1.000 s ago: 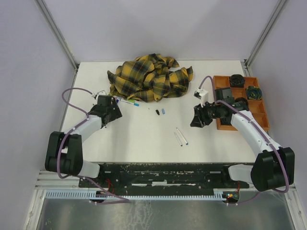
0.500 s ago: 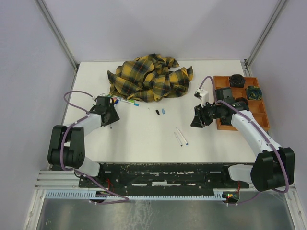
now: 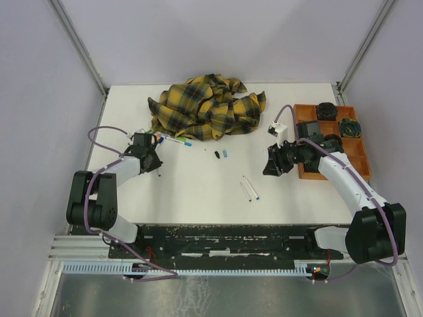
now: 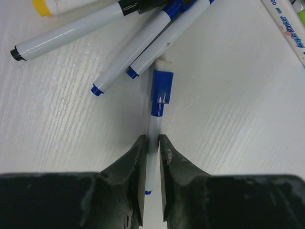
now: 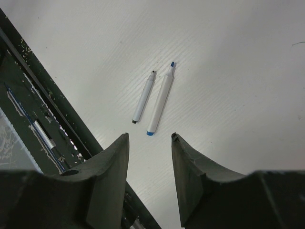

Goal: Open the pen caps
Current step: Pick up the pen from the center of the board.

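My left gripper (image 4: 152, 141) is shut on the white barrel of a pen (image 4: 153, 129) lying on the table, its blue cap (image 4: 162, 92) still on and pointing away from the jaws. Just beyond lie several more capped pens (image 4: 127, 64). From above, the left gripper (image 3: 152, 163) sits at the near side of that pen cluster (image 3: 170, 139). A loose black cap (image 3: 217, 156) and a loose blue cap (image 3: 225, 153) lie mid-table. My right gripper (image 5: 150, 137) hangs open and empty above two uncapped pens (image 5: 160, 100), also seen from above (image 3: 248, 189).
A crumpled yellow-and-black plaid cloth (image 3: 206, 109) lies at the back of the table, touching the pen cluster. An orange compartment tray (image 3: 334, 158) with dark items stands at the right edge, behind the right gripper (image 3: 271, 165). The dark frame rail (image 5: 33, 109) runs along the table's near edge.
The left gripper's jaws closed from wide open onto the blue-capped pen's barrel, after lowering slightly. The right arm stayed put.
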{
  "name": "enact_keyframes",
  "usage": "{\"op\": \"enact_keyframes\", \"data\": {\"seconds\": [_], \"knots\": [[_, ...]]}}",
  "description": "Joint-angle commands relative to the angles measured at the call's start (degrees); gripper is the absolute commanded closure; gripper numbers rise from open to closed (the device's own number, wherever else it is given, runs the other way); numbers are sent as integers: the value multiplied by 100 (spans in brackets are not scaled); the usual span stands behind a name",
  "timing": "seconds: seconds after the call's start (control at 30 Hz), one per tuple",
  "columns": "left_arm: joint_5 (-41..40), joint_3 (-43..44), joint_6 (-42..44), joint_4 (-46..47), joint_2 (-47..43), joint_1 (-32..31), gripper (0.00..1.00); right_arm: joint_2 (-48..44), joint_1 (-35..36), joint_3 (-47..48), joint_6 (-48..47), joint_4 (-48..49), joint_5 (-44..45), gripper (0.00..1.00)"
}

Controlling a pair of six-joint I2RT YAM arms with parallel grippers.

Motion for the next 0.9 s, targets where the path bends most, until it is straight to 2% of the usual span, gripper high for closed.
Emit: {"op": "enact_keyframes", "data": {"seconds": [0.0, 0.17, 0.3, 0.53, 0.87], "knots": [[13, -34, -162, -292, 266, 17, 79, -129, -35, 248, -91, 90, -165, 51], [47, -51, -161, -311, 293, 16, 81, -129, -36, 249, -91, 90, -173, 51], [134, -43, -144, -332, 388, 8, 72, -129, -40, 249, -91, 89, -182, 51], [206, -77, -137, -351, 476, -7, 72, -147, -36, 252, -91, 87, -191, 51], [383, -102, -154, -514, 0, -328, 97, -196, -31, 248, -162, 63, -276, 51]]}}
